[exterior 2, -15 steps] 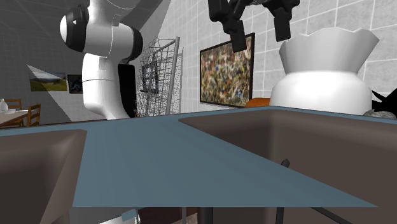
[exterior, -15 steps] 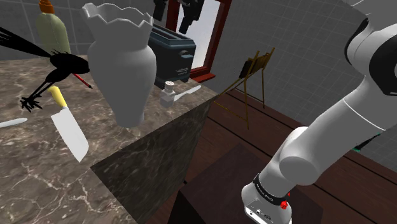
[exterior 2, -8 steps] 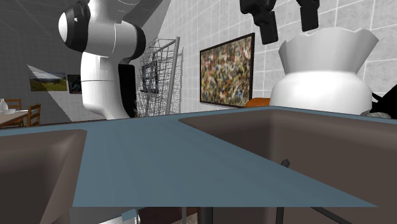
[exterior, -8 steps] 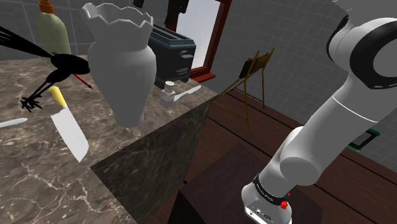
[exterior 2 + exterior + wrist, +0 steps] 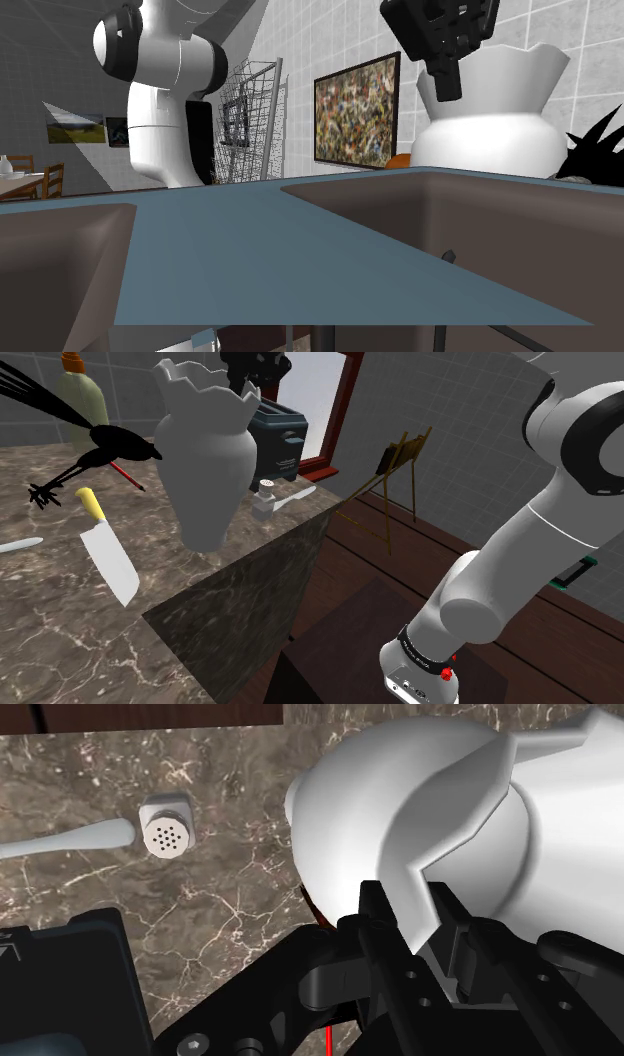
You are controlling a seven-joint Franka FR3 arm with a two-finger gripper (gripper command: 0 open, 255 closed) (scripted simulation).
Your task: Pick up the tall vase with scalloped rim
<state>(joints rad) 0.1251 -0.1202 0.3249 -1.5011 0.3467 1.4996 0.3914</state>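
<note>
Over on the shoulder view's left, a yellow-handled knife [image 5: 108,552] lies flat on the marble bench [image 5: 60,637]. A black feathery ornament [image 5: 100,447] sits behind it, right up against the vase, and a green bottle [image 5: 75,402] is back by the wall.

Now the prize: the tall white vase [image 5: 208,462], near the bench's front edge. Its foot looks down on the marble, though I can't tell whether there is a gap under it. The gripper [image 5: 425,944] is at the very top, set on the scalloped rim from above. That makes sense to me, since the belly looks far too wide to span and the thin rim wall is the one part it can bite. In the wrist view the fingers [image 5: 378,919] straddle that wall, one each side, with white filling the gap: they are pinching the rim.

Just right of the vase stand a small shaker [image 5: 265,490] and a white spoon [image 5: 298,495], with a dark toaster [image 5: 280,437] behind. With neighbours that close, I'd take the lift straight up. It's a one-sided hold, so the body may well swing.
</note>
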